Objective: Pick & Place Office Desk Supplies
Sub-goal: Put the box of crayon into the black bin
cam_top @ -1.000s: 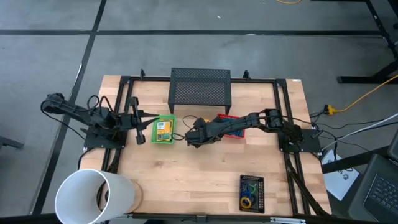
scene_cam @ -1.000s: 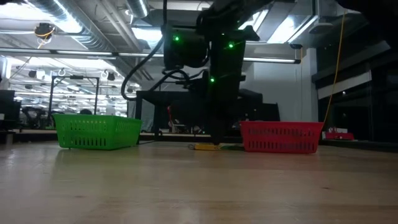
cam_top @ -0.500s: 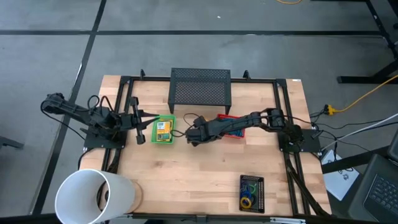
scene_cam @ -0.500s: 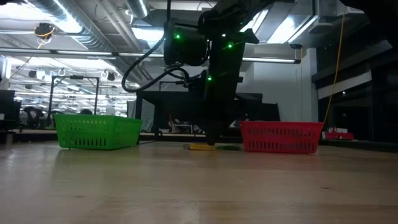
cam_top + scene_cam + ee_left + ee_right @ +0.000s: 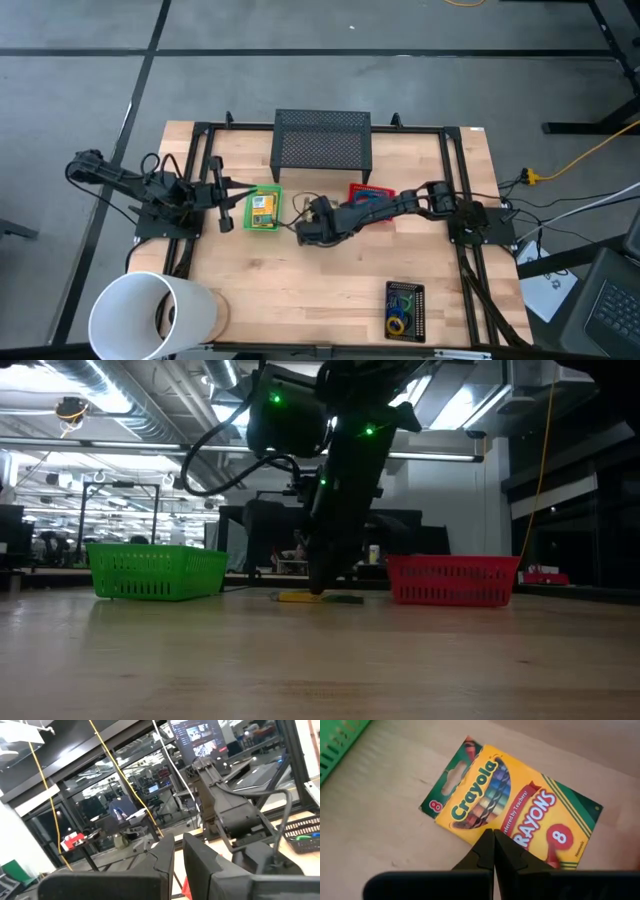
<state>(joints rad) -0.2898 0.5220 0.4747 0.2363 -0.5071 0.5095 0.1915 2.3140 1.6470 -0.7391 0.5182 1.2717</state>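
A yellow crayon box (image 5: 520,805) lies flat on the wooden table, face up, between the green tray (image 5: 262,210) and the red tray (image 5: 368,198). In the low view the box (image 5: 300,597) shows as a thin yellow strip. My right gripper (image 5: 493,834) is shut, with its tips down on the box; the high view shows it (image 5: 303,232) hiding the box. A second crayon box (image 5: 262,208) lies in the green tray. My left gripper (image 5: 178,855) hangs above the table's left side, fingers close together with nothing between them. My right gripper sets its shut fingertips (image 5: 487,842) on the box's printed top face (image 5: 492,822), near the middle of one long edge. The fingers slant down from the table's right. The box stays flat on the table.
A black mesh tray (image 5: 322,140) stands at the far edge. A small black tray (image 5: 405,308) with coloured rubber bands sits near the front right. A big white cylinder (image 5: 150,315) lies at the front left corner. Bare wood lies across the front middle.
My right gripper has sunk and gone toward the table's left and near edge, rolling about its own axis, fingers shut all the while. In the low view the crayon box has slid along the table toward the left with it.
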